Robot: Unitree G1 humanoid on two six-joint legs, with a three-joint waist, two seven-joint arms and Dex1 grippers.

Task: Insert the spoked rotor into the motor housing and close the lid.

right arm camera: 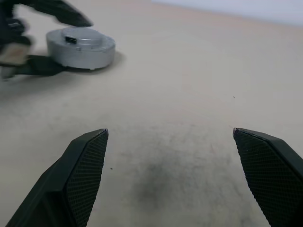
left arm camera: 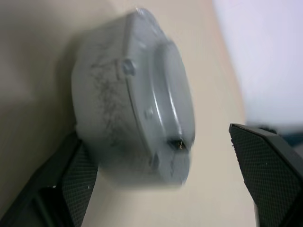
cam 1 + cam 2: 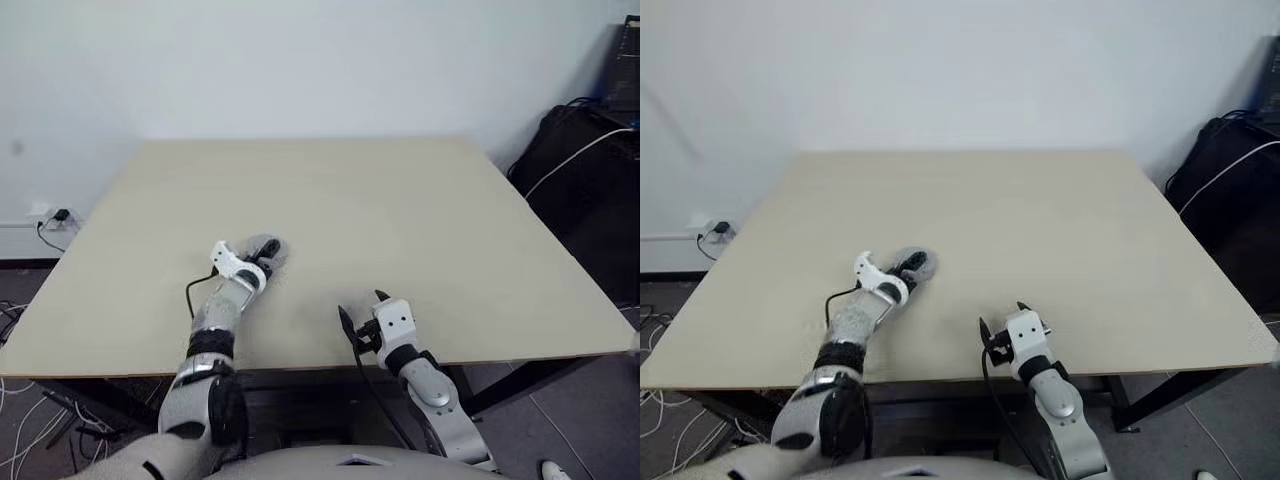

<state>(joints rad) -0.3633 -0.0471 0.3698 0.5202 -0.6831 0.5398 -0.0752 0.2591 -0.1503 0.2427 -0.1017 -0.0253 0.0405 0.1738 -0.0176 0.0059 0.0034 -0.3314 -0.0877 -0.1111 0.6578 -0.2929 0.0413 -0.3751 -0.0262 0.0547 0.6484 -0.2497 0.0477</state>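
Head views: the motor housing point(image 3: 912, 263) sits with its lid point(image 2: 166, 90) on, on the surface point(image 3: 400, 210) at about 9 o'clock from centre; the left pincer point(image 3: 262, 258) is spread around it, and the right pincer point(image 3: 360, 310), also spread and empty, hovers well apart toward 6 o'clock. Left wrist view: fingers point(image 2: 71, 179) flank the closed housing, one just beside its wall. Risk: a sideways withdrawal could catch the wall and drag or tip the unit, unseating the lid. Right wrist view: housing at 10 o'clock, flat, lid looking seated; I cannot confirm the rotor inside, so an incomplete assembly might pass unnoticed.
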